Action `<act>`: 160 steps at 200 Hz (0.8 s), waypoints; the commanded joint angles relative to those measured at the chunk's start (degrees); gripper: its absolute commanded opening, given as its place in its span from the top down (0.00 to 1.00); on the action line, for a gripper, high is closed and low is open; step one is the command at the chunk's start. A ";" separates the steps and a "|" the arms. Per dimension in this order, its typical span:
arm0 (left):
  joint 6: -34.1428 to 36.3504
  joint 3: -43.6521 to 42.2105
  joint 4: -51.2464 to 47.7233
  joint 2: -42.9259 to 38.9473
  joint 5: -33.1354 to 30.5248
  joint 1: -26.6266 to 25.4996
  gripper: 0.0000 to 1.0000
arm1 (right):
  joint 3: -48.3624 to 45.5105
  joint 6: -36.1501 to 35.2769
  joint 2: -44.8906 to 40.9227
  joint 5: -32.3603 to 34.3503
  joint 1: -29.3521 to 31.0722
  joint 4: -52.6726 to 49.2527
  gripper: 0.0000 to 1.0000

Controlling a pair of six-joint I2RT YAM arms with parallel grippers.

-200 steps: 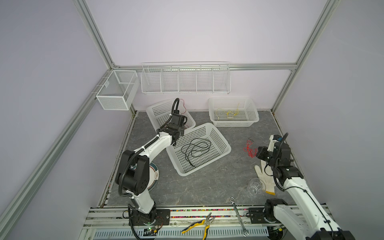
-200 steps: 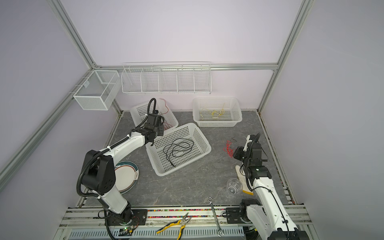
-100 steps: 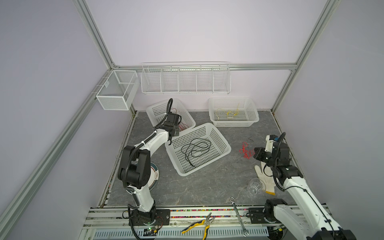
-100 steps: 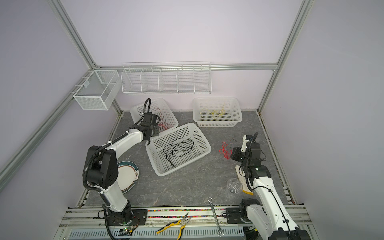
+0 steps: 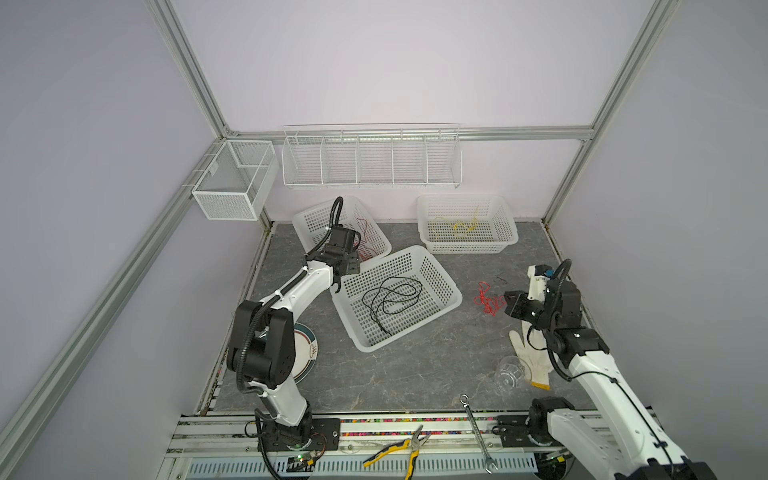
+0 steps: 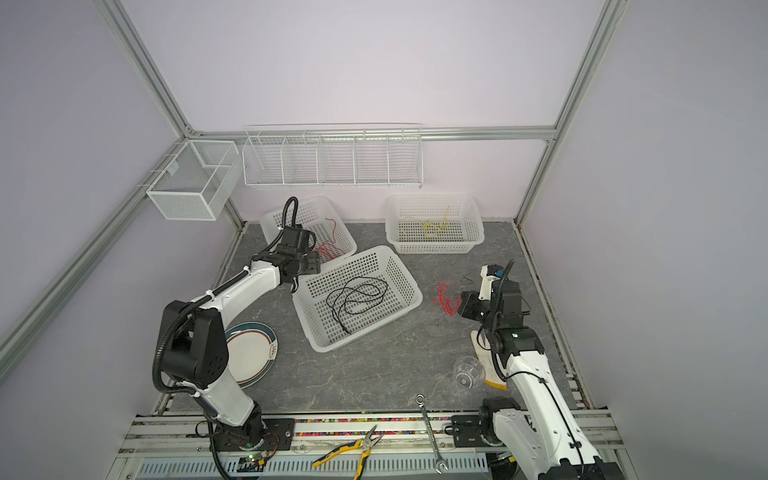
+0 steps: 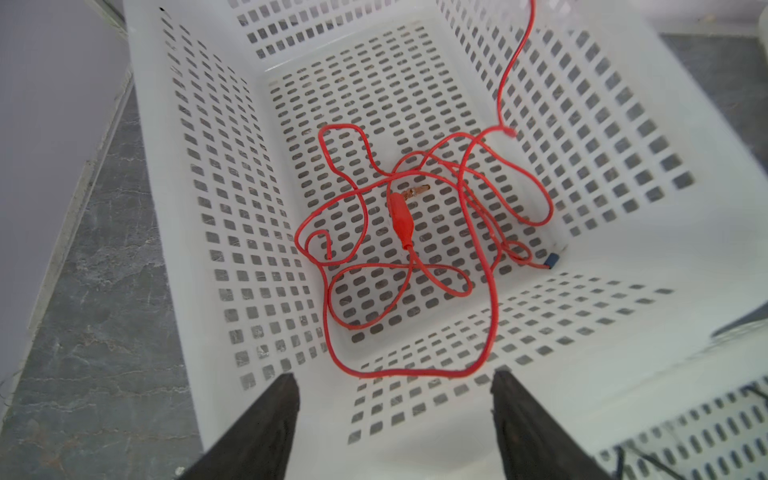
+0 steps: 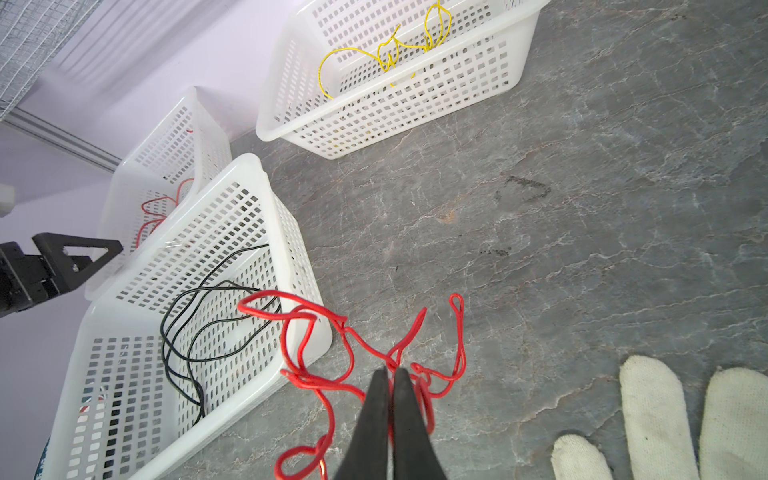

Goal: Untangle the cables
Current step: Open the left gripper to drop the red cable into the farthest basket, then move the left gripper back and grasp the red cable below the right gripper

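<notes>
I see a red cable on a white basket patterned with a grid of slots. A second red cable stands out against the grey surface, veined with pale lines. The black cable and the yellow cable lie on white slotted plastic. My left tool and right tool are black. The glove is cream with a yellow cuff; the plate is white with a teal rim band.

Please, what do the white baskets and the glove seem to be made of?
Baskets: probably moulded plastic, smooth and slightly glossy, with regular rows of slots. Glove: seemingly knitted cotton or a similar yarn, matte, with a fine knit texture showing on the fingers.
</notes>
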 commanded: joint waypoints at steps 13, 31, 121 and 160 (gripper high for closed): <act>0.56 -2.37 2.11 -6.10 3.04 -0.15 0.01 | 2.12 -2.08 -0.87 -1.73 0.67 -1.06 0.94; 2.53 -4.15 3.93 -8.92 6.89 -0.17 0.01 | 1.95 -2.10 -0.83 -1.90 0.92 -1.00 0.94; 4.68 -16.23 19.32 -21.01 29.05 -14.80 0.04 | 0.97 -3.84 -1.02 -10.82 1.55 2.18 0.94; 9.52 -16.28 22.62 -19.90 30.95 -25.69 0.07 | 0.49 -4.39 -0.77 -17.16 1.63 3.57 0.94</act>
